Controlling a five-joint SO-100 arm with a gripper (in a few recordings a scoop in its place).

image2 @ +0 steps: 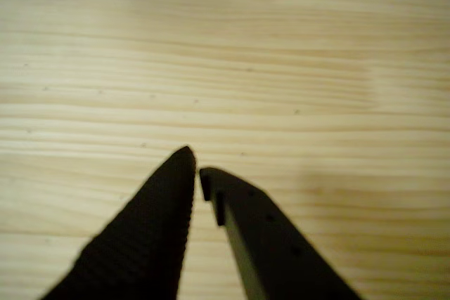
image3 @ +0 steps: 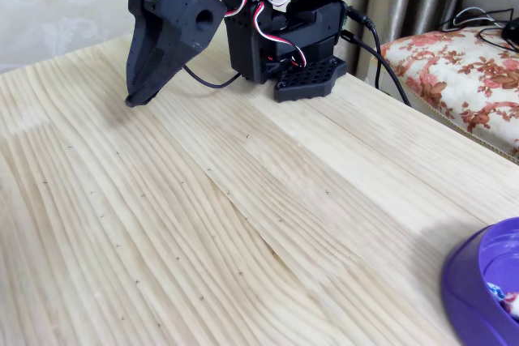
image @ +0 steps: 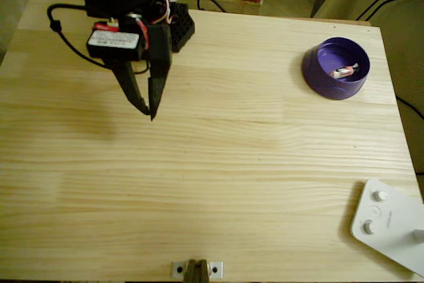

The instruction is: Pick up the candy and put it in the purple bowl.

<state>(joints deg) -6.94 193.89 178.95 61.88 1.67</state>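
The purple bowl point(image: 336, 68) stands at the table's upper right in the overhead view, and its edge point(image3: 478, 289) shows at the lower right of the fixed view. The candy point(image: 344, 71), pinkish-white with silvery ends, lies inside the bowl; a bit of it point(image3: 509, 301) peeks over the rim in the fixed view. My black gripper point(image: 150, 109) hangs over the table's upper left, far from the bowl. Its fingertips point(image2: 195, 166) nearly touch with nothing between them, shut above bare wood. The gripper point(image3: 134, 101) points down at the tabletop.
A flat white device with knobs point(image: 389, 225) lies at the lower right corner. A small metal bracket point(image: 196, 269) sits on the near edge. The arm's black base point(image3: 296, 38) and cables stand at the far edge. A flowered cushion point(image3: 462, 62) lies beyond the table.
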